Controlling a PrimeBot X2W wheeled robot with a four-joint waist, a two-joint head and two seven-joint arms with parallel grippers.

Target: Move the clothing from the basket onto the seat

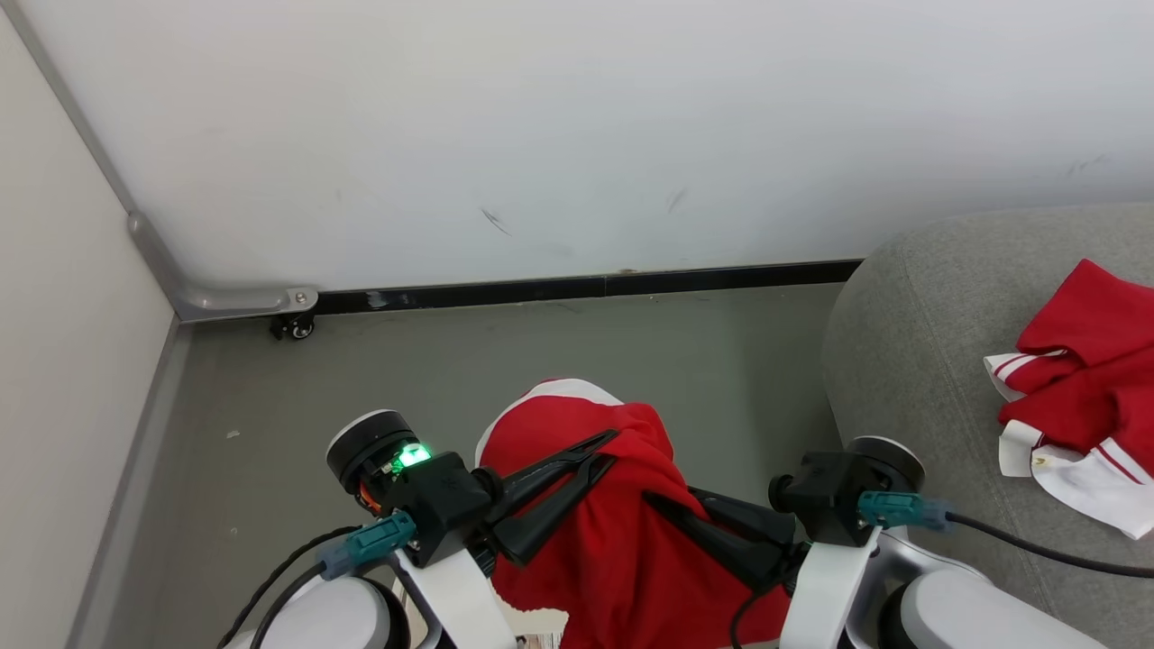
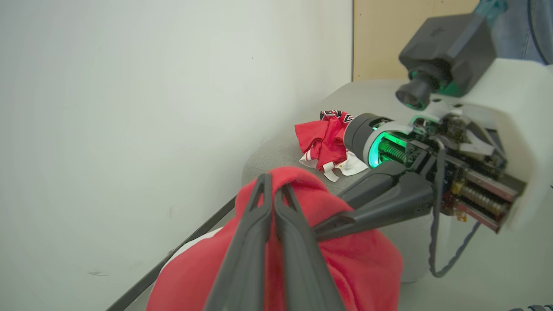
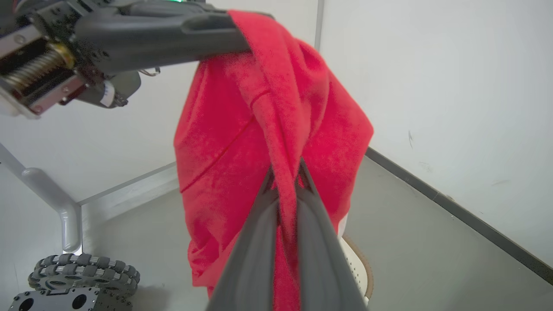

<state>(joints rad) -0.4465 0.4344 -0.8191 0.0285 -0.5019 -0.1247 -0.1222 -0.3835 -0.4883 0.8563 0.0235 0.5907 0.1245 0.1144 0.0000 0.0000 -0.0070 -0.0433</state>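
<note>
No legible txt anywhere. Paper label (image 1: 541, 642) at btm edge has print, too small to read. Dark white-edged marks on crumpled jersey (image 2: 333, 115): can't make out.

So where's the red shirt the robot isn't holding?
The loose shirt lies crumpled on the grey sofa, at the head view's right edge, beyond the right gripper.

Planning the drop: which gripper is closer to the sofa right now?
Right. The right gripper clamps the red jersey on the side toward the sofa; the left gripper clamps it farther away.
</note>
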